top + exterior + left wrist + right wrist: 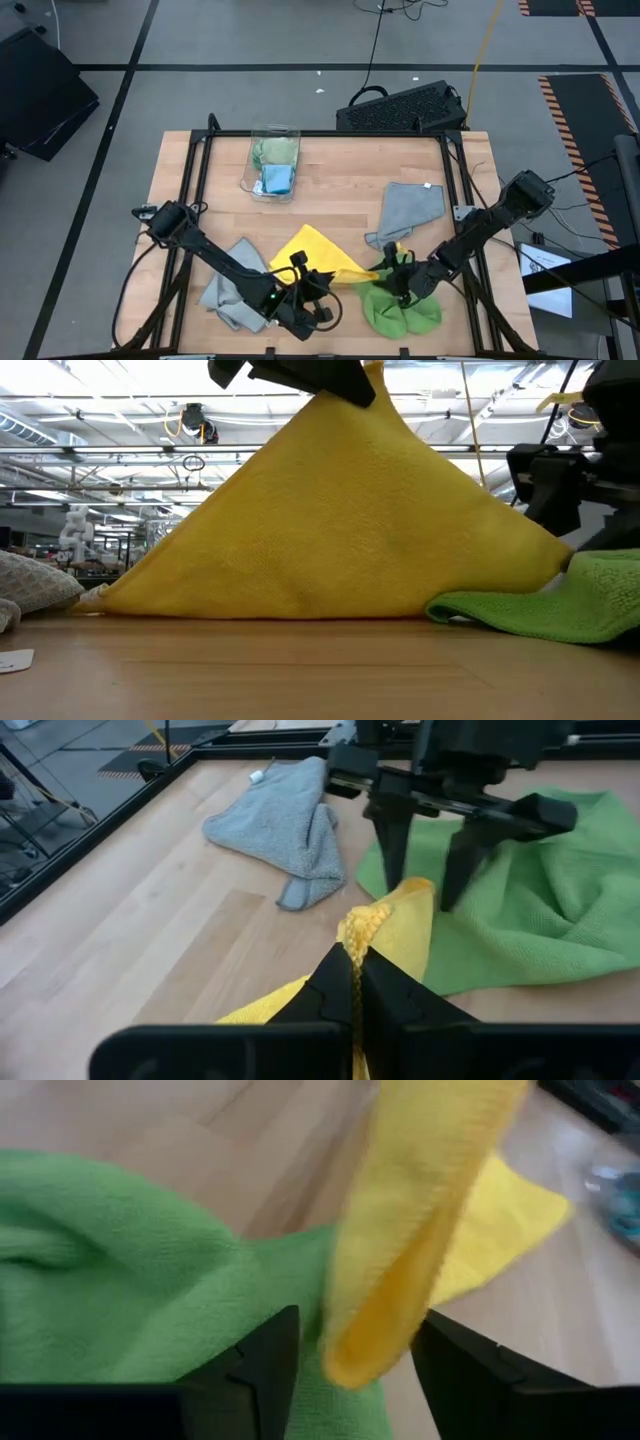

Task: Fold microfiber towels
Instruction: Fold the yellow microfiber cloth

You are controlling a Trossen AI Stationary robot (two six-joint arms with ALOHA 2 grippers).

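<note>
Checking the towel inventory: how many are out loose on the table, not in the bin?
4: yellow towel at front centre, bright green towel front right, grey towel right, another grey towel front left. More could be hidden underneath.

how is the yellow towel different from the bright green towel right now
The yellow towel is lifted into a tent shape, pinched by the left hand; the bright green towel lies crumpled on the table, held by nothing. The right hand has open fingers on either side of the yellow towel's edge, above the green one. A yellow corner overlaps the green. Both are soft cloths near the table's front edge.
</note>
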